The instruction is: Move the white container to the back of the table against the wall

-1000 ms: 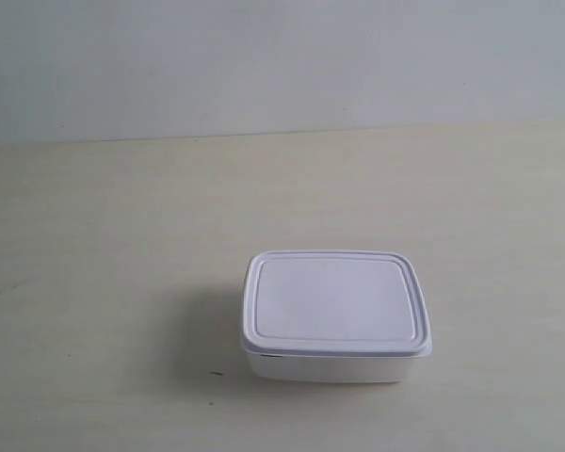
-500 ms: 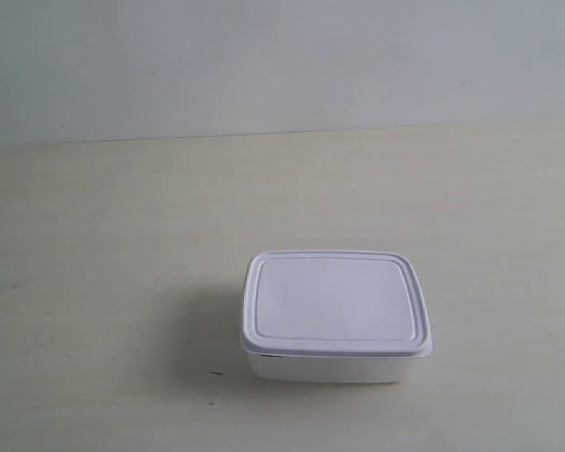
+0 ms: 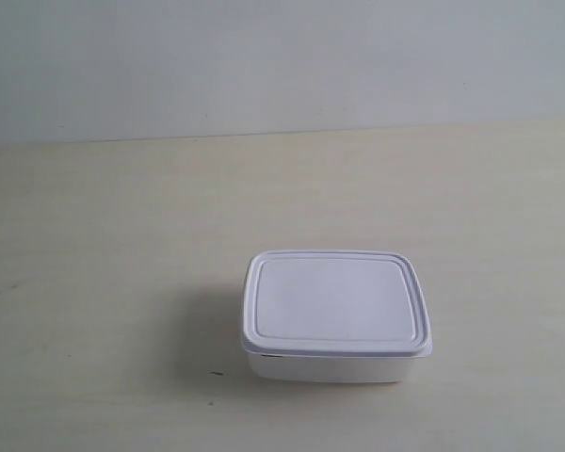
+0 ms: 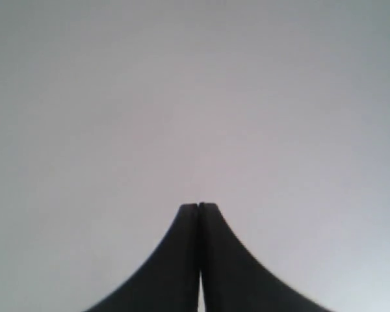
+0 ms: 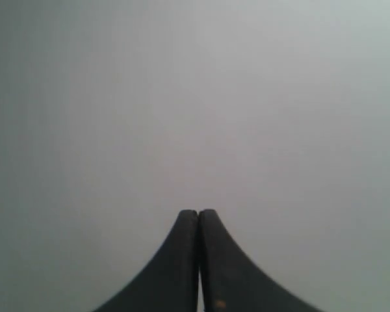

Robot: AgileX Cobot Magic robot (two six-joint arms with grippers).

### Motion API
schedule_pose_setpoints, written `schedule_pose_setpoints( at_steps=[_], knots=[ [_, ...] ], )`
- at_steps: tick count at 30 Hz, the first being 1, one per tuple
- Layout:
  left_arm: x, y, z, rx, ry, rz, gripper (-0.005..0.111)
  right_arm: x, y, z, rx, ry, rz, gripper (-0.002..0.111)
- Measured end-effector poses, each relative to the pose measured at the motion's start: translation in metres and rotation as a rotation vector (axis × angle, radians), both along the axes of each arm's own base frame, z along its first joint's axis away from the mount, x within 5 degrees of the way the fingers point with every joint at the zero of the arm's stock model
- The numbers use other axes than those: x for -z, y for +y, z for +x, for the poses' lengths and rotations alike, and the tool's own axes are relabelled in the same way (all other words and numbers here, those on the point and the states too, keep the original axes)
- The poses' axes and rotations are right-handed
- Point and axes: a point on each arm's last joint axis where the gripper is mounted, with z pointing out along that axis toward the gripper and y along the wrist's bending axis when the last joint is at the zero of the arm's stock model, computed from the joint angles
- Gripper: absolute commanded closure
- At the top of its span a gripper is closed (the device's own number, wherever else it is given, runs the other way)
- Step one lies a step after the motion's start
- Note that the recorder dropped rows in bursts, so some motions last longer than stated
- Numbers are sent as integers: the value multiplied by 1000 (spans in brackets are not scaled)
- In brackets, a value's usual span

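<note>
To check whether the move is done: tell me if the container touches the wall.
Apart. The exterior view shows the container well forward, with a broad strip of bare table between it and the wall.

The lower edge of each wrist view cuts off the left gripper [image 4: 199, 207] and the right gripper [image 5: 198, 213], and the grey surface [image 4: 195, 97] behind them is too blurred to name. In the exterior view the table [image 3: 94, 245] runs out at 3 edges, and a dark speck [image 3: 216, 374] near the container [image 3: 334, 301] is too small to identify.
</note>
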Motion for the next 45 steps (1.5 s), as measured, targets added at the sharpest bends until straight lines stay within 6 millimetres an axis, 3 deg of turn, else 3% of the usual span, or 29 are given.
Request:
schedule_pose_setpoints(
  at_steps=[5, 10, 14, 18, 24, 31, 37, 41, 45],
  knots=[
    [-41, -17, -2, 48, -76, 261, 107, -25, -1, -2, 28, 50, -21, 108],
    [-98, -47, -5, 166, -34, 638, 107, -39, -1, 6, 36, 78, -68, 108],
    [-126, -59, 2, 270, 89, 807, 107, -40, 7, 30, -71, 153, -152, 108],
    [-135, -64, 16, 374, 183, 892, 107, -36, 27, 58, -284, 273, -282, 108],
    [-116, -74, 53, 576, 324, 969, 107, -35, 58, 90, -639, 496, -386, 108],
    [-81, -117, 82, 923, 407, 1102, 107, -19, 72, 116, -818, 650, -410, 108],
    [-28, -155, 96, 1168, 559, 1136, 107, 5, 86, 140, -958, 795, -392, 108],
    [8, -167, 104, 1218, 702, 1155, 107, 27, 106, 148, -1158, 907, -397, 108],
    [31, -177, 108, 1241, 797, 1178, 107, 47, 118, 151, -1285, 1005, -386, 108]
  ],
)
